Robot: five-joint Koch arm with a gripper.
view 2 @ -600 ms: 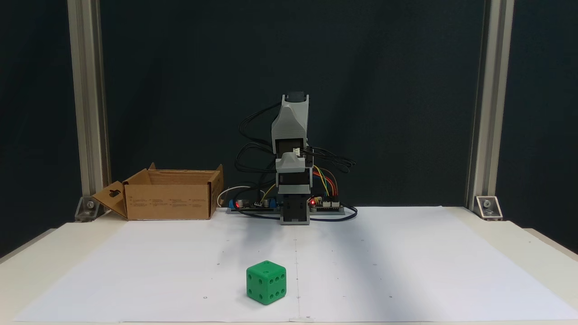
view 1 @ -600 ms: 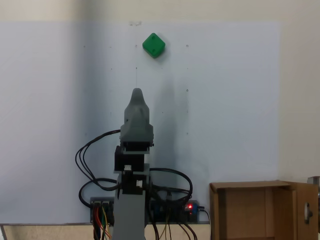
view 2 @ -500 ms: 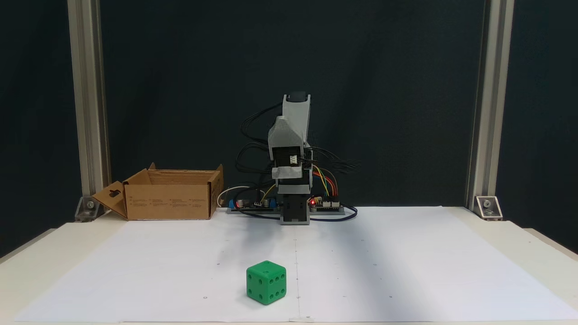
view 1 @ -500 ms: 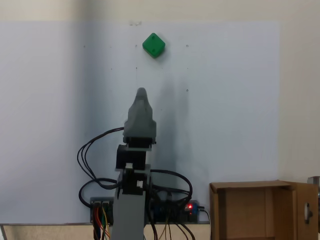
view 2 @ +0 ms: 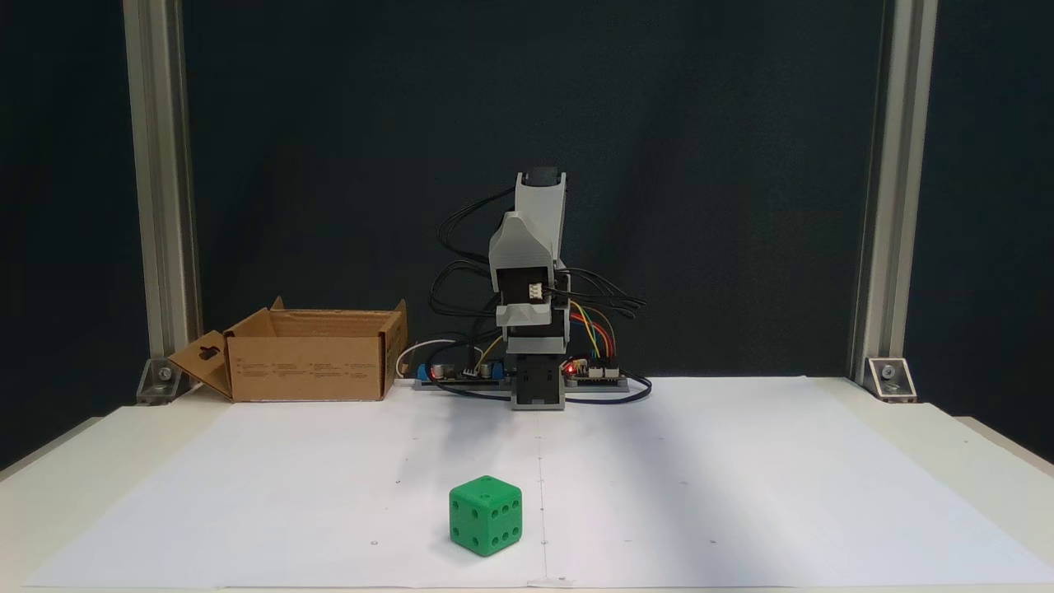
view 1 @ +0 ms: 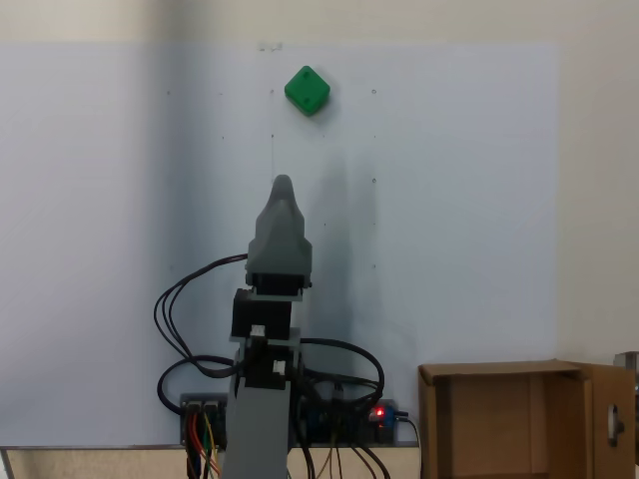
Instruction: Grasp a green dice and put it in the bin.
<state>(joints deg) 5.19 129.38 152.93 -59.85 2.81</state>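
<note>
A: How does the green dice (view 2: 486,515) look?

B: A small bright green cube with rounded corners. The front fixed view shows dark pips on three faces. It sits alone on the white paper sheet (view 2: 741,486) covering the desk (view 2: 988,461), one corner turned toward that camera.

A: And relative to the end effector (view 1: 283,188)?

B: In the fixed view from above, the dice (view 1: 307,90) lies at about 12 o'clock from the grey tip, well apart, bare paper between them. The end effector hangs above the sheet, holding nothing; only one tip shows, so I cannot tell how far the jaws are parted.

A: The bin (view 2: 309,354)?

B: A brown cardboard box with upright flaps. From the front it stands at about 10 o'clock from the dice, just beside the arm's base (view 2: 538,387).
</note>
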